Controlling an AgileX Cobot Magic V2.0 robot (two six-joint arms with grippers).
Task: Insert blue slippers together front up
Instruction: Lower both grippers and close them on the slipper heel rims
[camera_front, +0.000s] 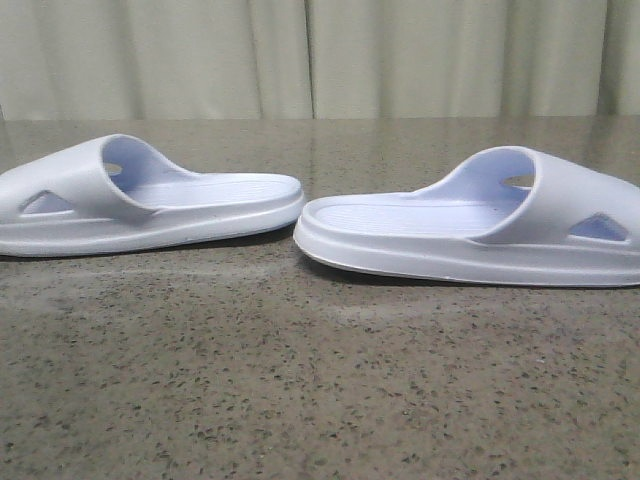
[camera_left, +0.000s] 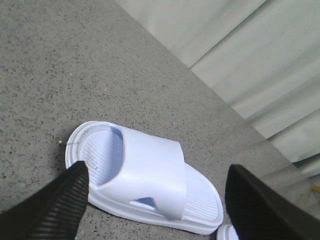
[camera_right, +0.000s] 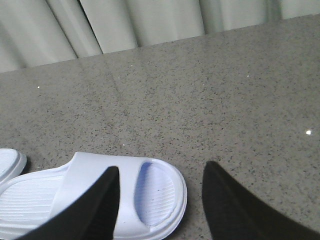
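Two pale blue-white slippers lie sole-down on the table, heel ends facing each other with a small gap. The left slipper (camera_front: 150, 200) has its strap at the left, the right slipper (camera_front: 480, 230) its strap at the right. Neither gripper shows in the front view. In the left wrist view my left gripper (camera_left: 157, 169) is open above the left slipper (camera_left: 150, 150), its black fingers (camera_left: 55, 205) either side of it. In the right wrist view my right gripper (camera_right: 161, 170) is open over the toe end of the right slipper (camera_right: 157, 192).
The speckled grey stone table (camera_front: 300, 380) runs back to a pale curtain (camera_front: 320, 50). The right slipper's heel (camera_left: 227, 232) peeks into the left wrist view, and the left slipper's heel (camera_right: 10, 162) into the right wrist view.
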